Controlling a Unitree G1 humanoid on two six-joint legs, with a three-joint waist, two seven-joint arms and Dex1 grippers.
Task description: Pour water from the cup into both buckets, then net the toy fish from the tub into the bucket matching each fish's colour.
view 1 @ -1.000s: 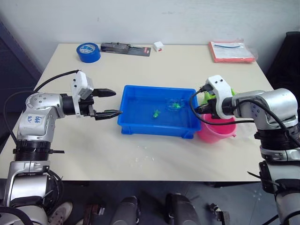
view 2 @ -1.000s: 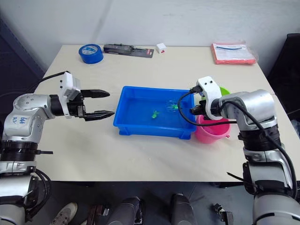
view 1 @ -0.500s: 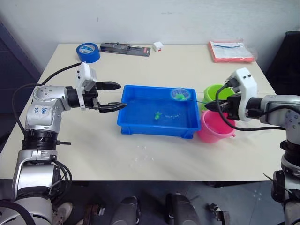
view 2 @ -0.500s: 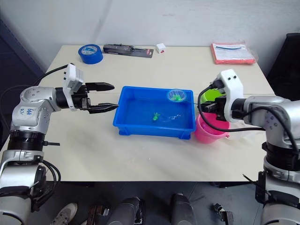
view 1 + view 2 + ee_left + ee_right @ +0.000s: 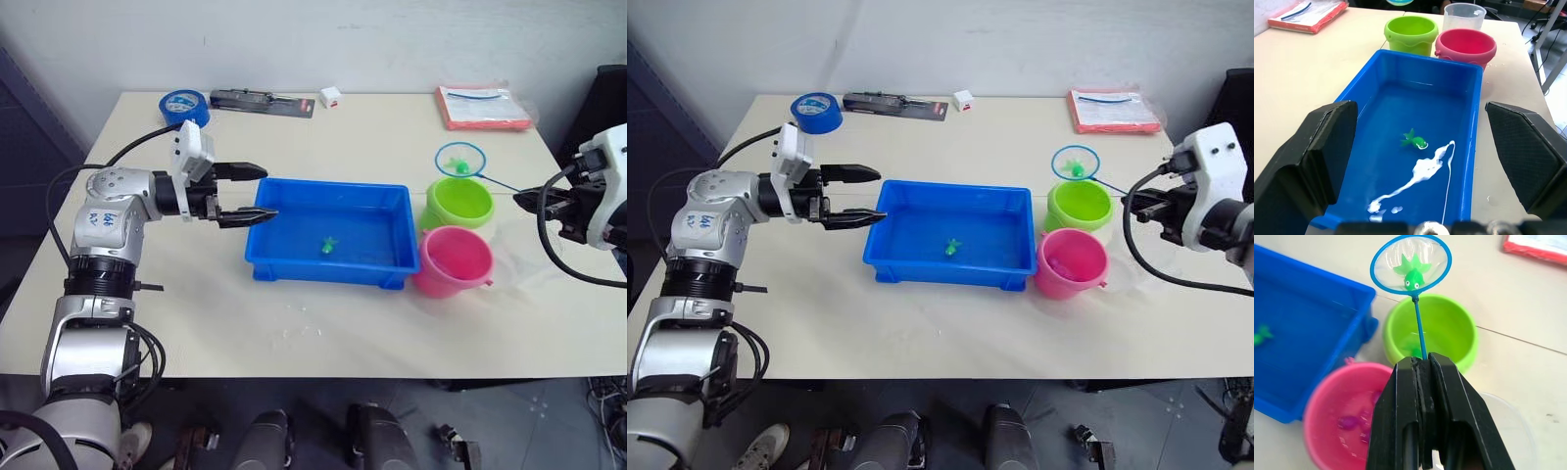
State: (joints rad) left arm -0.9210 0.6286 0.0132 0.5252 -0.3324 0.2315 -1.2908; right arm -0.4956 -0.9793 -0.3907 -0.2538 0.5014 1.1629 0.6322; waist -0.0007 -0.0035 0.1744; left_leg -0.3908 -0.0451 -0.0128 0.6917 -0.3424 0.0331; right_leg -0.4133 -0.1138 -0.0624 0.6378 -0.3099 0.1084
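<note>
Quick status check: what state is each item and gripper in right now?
Left gripper: open, empty, at the tub's end.
Right gripper: shut on the net handle.
Net: raised beyond the green bucket, one green fish inside.
Tub: water, one green fish left.
Green bucket: upright.
Pink bucket: upright, pink fish inside.
Cup: upright to the right of the pink bucket.

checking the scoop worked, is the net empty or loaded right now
Loaded: a green fish lies in the net, held by the right pincer beyond the green bucket.
</note>
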